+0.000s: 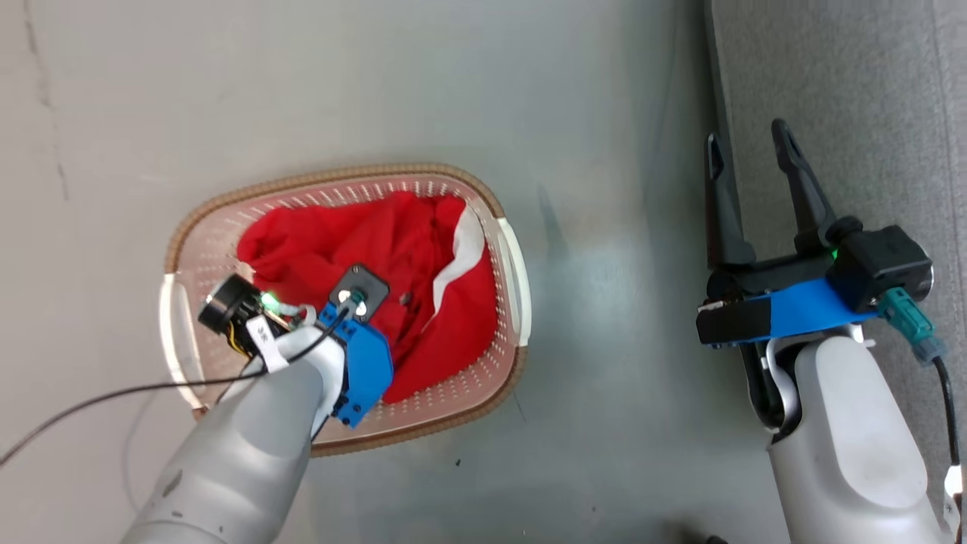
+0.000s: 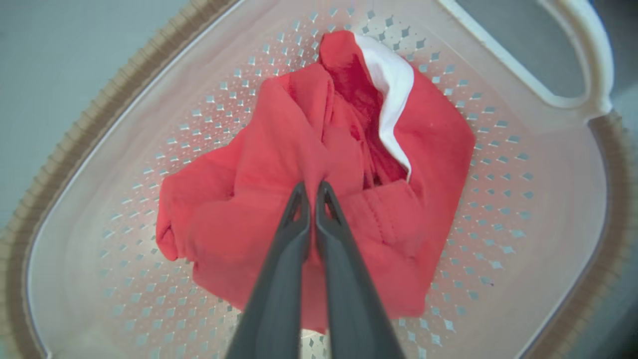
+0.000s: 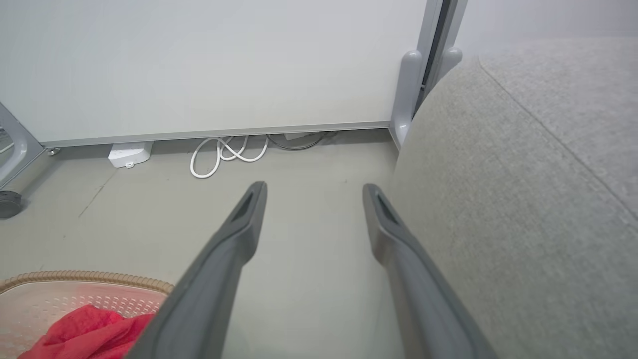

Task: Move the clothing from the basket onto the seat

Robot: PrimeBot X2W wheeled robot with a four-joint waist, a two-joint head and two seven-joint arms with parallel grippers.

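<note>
- The soft bright-red fabric clothing with white trim point(image 1: 363, 234) lies crumpled inside the cream-white perforated plastic basket with a brown woven-look rim point(image 1: 340, 178).
- The left gripper point(image 2: 312, 185) reaches down into the basket, its two dark fingers clenched on a raised fold of the clothing near the basket's middle.
- The right gripper point(image 1: 746, 134) hangs well to the right of the basket, fingers spread, grasping nothing.
- The large light-grey upholstered seat point(image 1: 869, 91) stands right of the basket, well apart, with grey floor point(image 1: 589, 340) between.
</note>
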